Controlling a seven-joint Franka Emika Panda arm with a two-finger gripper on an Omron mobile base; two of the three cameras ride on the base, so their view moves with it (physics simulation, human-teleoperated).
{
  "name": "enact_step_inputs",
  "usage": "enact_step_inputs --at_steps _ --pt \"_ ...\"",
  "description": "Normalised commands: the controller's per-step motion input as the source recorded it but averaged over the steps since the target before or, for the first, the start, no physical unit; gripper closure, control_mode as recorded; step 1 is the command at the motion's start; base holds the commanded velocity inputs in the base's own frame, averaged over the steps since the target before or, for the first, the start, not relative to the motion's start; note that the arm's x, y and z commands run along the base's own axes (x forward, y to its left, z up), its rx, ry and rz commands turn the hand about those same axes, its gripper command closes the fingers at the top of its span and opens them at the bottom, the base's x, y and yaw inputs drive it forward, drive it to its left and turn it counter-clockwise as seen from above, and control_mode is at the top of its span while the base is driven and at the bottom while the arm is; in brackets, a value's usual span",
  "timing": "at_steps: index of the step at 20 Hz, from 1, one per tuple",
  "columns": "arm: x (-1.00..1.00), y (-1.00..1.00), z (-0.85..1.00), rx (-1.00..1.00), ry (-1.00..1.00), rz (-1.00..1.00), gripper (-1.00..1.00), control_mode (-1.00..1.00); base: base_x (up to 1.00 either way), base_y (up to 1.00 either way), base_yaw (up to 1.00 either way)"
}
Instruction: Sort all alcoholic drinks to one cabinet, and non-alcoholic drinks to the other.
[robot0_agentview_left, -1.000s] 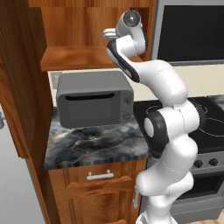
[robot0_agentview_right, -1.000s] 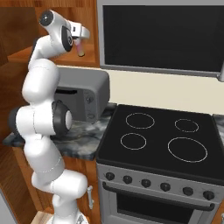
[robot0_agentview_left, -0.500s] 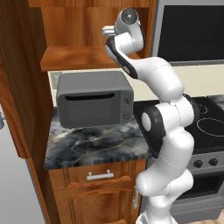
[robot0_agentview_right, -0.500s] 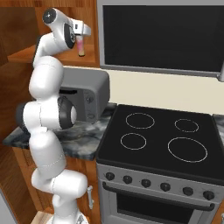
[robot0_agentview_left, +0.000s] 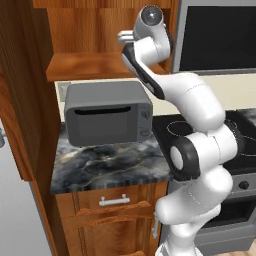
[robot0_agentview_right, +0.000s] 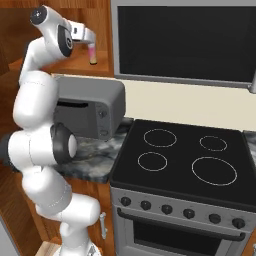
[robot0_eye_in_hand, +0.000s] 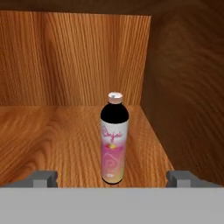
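Observation:
A small bottle (robot0_eye_in_hand: 114, 140) with a dark top, a pale cap and a pink-and-white label stands upright on the shelf of the reddish-brown wooden cabinet (robot0_eye_in_hand: 52, 131), near its right wall. My gripper (robot0_eye_in_hand: 112, 178) is open, its fingertips (robot0_eye_in_hand: 43, 178) spread wide on either side of the bottle's base and clear of it. In the right base view the bottle (robot0_agentview_right: 92, 54) shows just beyond the raised hand. The arm hides the bottle in the left base view, where the cabinet shelf (robot0_agentview_left: 85, 65) sits above the microwave.
A grey microwave (robot0_agentview_left: 107, 112) stands on the marble counter (robot0_agentview_left: 105, 165) under the shelf. A black stove (robot0_agentview_right: 185, 157) lies to the right, with a dark panel (robot0_agentview_right: 185, 40) above it. A tall wooden panel (robot0_agentview_left: 20, 100) rises at the left.
The hand has shifted up a little at the shelf. The bottle stands where it was.

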Motion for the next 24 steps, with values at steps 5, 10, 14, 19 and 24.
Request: enact_step_inputs --at_steps 5,10,14,19,24 --pt "-1.00 0.00 -0.32 0.00 0.00 0.00 -1.00 -1.00 0.00 0.00 0.00" --pt "-1.00 -0.01 -0.18 0.05 0.00 0.00 -1.00 -1.00 0.00 0.00 0.00" --pt "-1.00 -0.08 -0.11 0.06 0.06 0.00 -1.00 -1.00 0.00 0.00 0.00" --pt "-1.00 -0.12 -0.40 0.04 0.17 -0.03 -1.00 -1.00 0.00 0.00 0.00" --pt "-1.00 -0.17 -0.54 0.04 0.16 -0.03 -1.00 -1.00 0.00 0.00 0.00"
